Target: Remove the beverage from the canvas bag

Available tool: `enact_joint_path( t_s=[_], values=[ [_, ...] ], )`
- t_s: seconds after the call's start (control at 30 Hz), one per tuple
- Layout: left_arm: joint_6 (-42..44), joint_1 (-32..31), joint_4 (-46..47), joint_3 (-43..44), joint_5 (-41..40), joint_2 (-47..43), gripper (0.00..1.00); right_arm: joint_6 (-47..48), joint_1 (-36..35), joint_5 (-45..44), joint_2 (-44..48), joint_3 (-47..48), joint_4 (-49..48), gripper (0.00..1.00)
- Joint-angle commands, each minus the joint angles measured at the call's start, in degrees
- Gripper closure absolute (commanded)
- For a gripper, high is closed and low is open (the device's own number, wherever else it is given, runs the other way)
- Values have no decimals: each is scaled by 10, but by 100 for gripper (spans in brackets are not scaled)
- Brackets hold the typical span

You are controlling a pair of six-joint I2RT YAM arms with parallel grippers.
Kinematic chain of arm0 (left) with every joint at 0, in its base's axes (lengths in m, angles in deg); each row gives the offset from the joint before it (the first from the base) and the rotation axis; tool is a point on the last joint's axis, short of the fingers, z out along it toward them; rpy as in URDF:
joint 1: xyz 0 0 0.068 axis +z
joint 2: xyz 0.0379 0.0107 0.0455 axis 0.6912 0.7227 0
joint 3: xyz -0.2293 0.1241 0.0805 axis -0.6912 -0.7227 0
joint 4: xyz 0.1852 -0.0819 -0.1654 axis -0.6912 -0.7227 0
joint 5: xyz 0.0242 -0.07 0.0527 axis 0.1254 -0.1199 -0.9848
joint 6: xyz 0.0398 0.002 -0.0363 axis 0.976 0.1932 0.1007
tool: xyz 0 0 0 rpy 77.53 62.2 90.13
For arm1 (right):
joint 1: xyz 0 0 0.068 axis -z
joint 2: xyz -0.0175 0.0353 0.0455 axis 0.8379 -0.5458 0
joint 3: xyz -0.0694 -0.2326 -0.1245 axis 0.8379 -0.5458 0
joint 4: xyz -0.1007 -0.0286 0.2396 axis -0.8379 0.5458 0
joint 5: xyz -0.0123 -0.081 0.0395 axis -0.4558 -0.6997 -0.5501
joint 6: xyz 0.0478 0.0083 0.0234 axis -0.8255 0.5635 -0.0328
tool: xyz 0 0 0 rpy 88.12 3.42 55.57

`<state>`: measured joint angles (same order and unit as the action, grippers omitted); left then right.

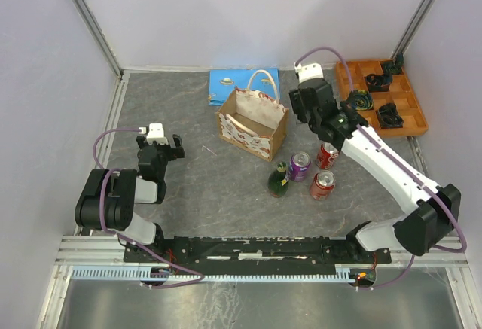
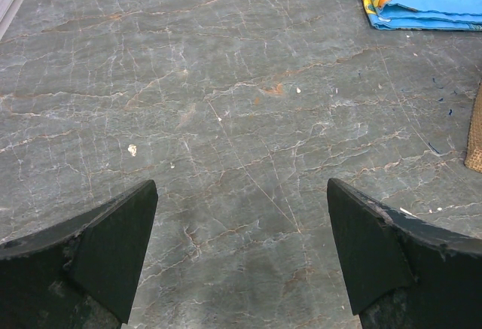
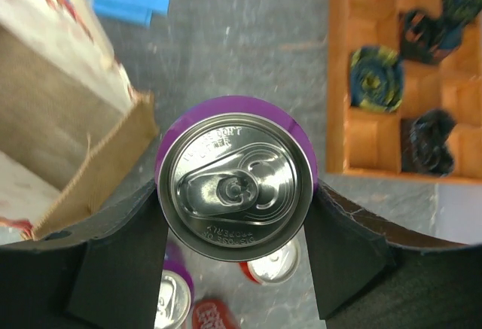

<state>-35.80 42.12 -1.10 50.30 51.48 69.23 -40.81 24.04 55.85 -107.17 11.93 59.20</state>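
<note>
The tan canvas bag (image 1: pixel 252 122) stands open at the table's middle back; its corner shows in the right wrist view (image 3: pixel 68 111). My right gripper (image 1: pixel 307 112) is just right of the bag, raised above the table. In the right wrist view it (image 3: pixel 237 197) is shut on a purple beverage can (image 3: pixel 235 178), held upright, silver top toward the camera, right of the bag's edge. My left gripper (image 1: pixel 160 147) is open and empty, low over bare table at the left (image 2: pixel 241 193).
A purple can (image 1: pixel 300 166), two red cans (image 1: pixel 327 155) (image 1: pixel 322 184) and a green bottle (image 1: pixel 279 180) stand in front of the bag. A folded blue cloth (image 1: pixel 241 84) lies behind it. An orange compartment tray (image 1: pixel 413 122) with dark items sits at the back right.
</note>
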Motion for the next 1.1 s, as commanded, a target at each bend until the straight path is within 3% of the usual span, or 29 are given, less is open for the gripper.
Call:
enact_joint_path(
  t_s=[0.0,0.43,0.7,1.07],
  values=[
    [1,2,39,1,-12,1,1,-72,7,14,30,-37,-49,100],
    [1,2,37,2,-13,0,1,-128,68,102,-35,-116,-107,100],
    [1,2,37,2,-13,0,1,-127,80,113,-86,-132,-153,100],
    [1,2,37,2,-12,1,1,-152,87,108,-130,-134,-147,100]
  ],
)
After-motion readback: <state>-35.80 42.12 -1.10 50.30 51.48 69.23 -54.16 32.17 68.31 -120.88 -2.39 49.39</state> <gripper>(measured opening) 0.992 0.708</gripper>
